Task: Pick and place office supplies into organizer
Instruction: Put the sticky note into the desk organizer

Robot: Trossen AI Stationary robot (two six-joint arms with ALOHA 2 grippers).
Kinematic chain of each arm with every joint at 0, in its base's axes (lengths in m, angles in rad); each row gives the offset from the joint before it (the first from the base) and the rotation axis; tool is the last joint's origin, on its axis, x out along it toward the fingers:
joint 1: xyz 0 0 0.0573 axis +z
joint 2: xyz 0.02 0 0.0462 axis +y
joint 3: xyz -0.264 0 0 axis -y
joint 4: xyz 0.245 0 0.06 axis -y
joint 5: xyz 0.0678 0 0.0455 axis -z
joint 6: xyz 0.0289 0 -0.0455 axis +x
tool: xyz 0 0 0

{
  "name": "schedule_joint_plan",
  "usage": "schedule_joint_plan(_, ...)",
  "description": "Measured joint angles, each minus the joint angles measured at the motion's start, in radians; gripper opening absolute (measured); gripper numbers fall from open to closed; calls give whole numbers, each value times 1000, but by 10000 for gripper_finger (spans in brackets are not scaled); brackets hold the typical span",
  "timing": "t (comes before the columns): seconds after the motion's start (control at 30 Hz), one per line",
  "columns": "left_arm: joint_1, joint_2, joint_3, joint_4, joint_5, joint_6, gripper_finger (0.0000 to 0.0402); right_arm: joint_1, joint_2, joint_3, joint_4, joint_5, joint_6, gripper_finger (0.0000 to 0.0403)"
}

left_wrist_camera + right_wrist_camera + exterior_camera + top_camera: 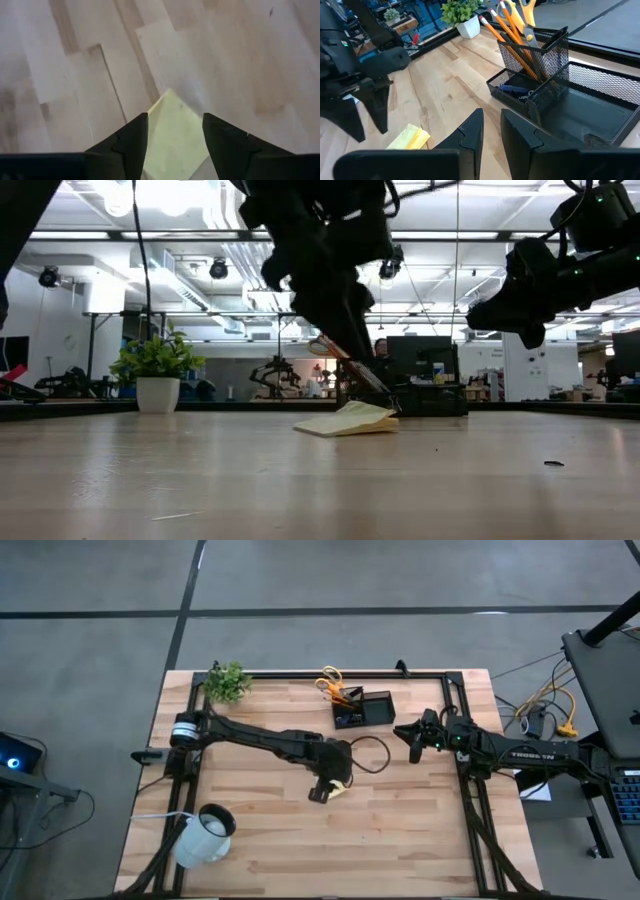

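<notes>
"TROSSEN" on rt arm (530,753), left pincer (174,137) over sticky-note pad (175,132)

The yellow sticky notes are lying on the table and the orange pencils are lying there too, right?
Not quite. The sticky notes do lie on the table, but the right wrist view shows the orange pencils standing in the black mesh organizer.

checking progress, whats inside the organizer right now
The organizer holds orange pencils and yellow-handled scissors upright in its tall cup, with something dark blue in a low tray. The cup's bottom is hidden.
</notes>
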Motion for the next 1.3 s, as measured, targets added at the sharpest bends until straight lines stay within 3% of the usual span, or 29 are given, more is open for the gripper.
schedule_joint_plan(0.57, 50, 223, 273, -278, 8, 323, 173, 0, 0, 0, -7, 0, 3, 57)
schedule_joint_plan(1.13, 57, 275, 253, -309, 49, 389, 172, 0, 0, 0, -14, 1, -2, 57)
schedule_joint_plan(1.3, 59, 319, 271, -320, 65, 407, 152, -1, 0, 0, -21, 4, -12, 57)
